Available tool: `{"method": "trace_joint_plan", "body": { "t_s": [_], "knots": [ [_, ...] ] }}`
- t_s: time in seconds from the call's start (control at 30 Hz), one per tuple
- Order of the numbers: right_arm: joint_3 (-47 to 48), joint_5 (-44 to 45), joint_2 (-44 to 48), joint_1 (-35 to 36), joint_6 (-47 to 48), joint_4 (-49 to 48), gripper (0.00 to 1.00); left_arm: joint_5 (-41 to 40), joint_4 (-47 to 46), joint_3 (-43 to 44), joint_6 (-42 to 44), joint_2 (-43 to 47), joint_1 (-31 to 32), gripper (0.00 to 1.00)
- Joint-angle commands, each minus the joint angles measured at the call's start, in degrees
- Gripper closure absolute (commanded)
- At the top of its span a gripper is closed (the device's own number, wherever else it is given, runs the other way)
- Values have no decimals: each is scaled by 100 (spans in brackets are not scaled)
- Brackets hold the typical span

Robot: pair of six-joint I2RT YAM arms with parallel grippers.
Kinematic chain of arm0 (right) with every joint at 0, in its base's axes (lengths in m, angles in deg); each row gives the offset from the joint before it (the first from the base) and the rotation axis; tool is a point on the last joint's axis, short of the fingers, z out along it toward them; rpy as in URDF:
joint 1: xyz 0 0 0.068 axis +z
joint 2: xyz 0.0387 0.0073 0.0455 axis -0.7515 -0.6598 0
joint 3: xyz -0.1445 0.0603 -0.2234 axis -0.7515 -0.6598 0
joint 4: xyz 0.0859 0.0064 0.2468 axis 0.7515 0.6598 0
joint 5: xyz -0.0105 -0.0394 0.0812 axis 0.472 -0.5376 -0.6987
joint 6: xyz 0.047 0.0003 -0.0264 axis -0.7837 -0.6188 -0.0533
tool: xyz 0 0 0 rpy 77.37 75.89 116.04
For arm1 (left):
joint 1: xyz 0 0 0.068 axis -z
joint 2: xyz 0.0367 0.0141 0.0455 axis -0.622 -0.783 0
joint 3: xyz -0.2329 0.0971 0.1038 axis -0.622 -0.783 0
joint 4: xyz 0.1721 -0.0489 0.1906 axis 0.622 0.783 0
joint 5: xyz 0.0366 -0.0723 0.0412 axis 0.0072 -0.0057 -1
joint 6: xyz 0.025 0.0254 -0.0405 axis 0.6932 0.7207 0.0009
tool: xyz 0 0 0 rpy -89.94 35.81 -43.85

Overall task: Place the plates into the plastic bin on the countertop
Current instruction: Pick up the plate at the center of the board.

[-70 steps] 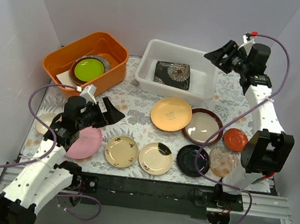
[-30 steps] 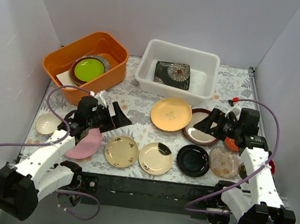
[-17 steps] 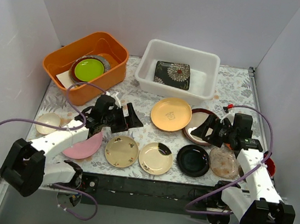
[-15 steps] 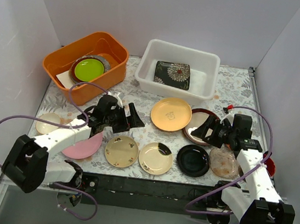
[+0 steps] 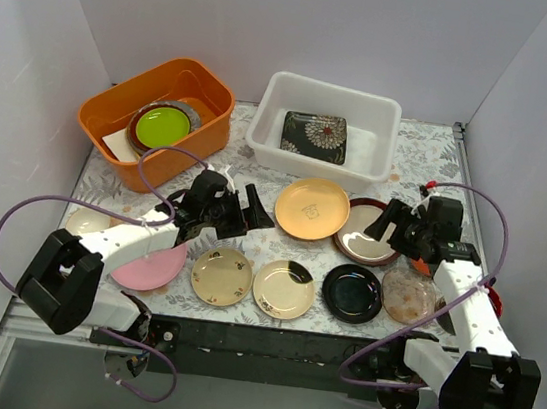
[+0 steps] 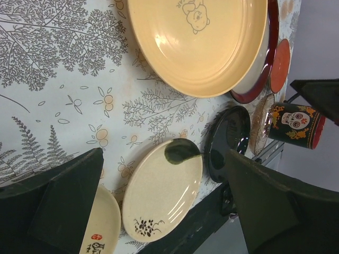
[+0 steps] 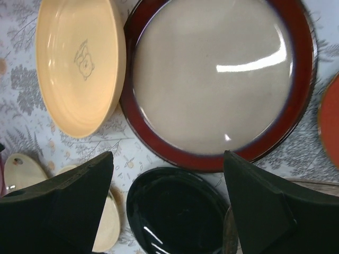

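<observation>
Left fingers: apart, empty, centre-left, near cream plate.
Right fingers: apart, empty, over brown-rimmed plate, centre-right.
Plastic bin: upper centre of desk.
Brown-rimmed plate: best straddled at one rim edge, then lifted level.

The table is pale, printed with grey ferns and small orange flowers. The bin is translucent white; the square plate black with pale flowers. The peach plate carries a line-drawn bear, the red-rimmed plate a grey-beige centre. The black plate is glossy.
</observation>
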Motion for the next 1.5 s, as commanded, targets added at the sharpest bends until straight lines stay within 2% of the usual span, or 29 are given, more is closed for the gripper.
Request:
{"method": "trace_joint_plan", "body": {
  "t_s": [0.0, 0.23, 0.4, 0.5, 0.6, 0.7, 0.73, 0.87, 0.93, 1.1, 1.2, 1.47],
  "knots": [
    [642, 816, -409, -26, 422, -253, 8, -43, -111, 86, -9, 82, 73, 2],
    [1144, 827, -1183, -193, 660, -428, 7, -96, -295, -125, -203, 144, 152, 2],
    [899, -296, -1175, -361, 450, -875, 12, -113, -322, 59, -194, -58, 231, 2],
    [758, -570, -1166, -308, 370, -1017, 21, -122, -321, 104, -185, -129, 240, 2],
    [582, -703, -1219, -264, 335, -1087, 34, -131, -304, 95, -176, -129, 249, 2],
    [398, -668, -1245, -202, 133, -1263, 61, -157, -313, 34, -194, -68, 249, 2],
    [362, -598, -1289, -202, -16, -1298, 75, -157, -313, -1, -203, -41, 249, 2],
    [204, 16, -1359, 577, -481, -1561, 99, -184, -313, -116, -255, 82, 249, 2],
    [143, 456, -1403, 851, -719, -1693, 99, -210, -313, -160, -317, 187, 258, 2],
    [-252, 98, -1518, 993, -1510, -2500, 99, -219, -304, -239, -379, 354, 258, 2],
    [-262, -35, -1552, 993, -1590, -2590, 97, -245, -295, -283, -405, 433, 258, 2],
    [-157, -290, -1737, 984, -1582, -2687, 64, -236, -295, -327, -414, 486, 266, 2]
  ]
}}
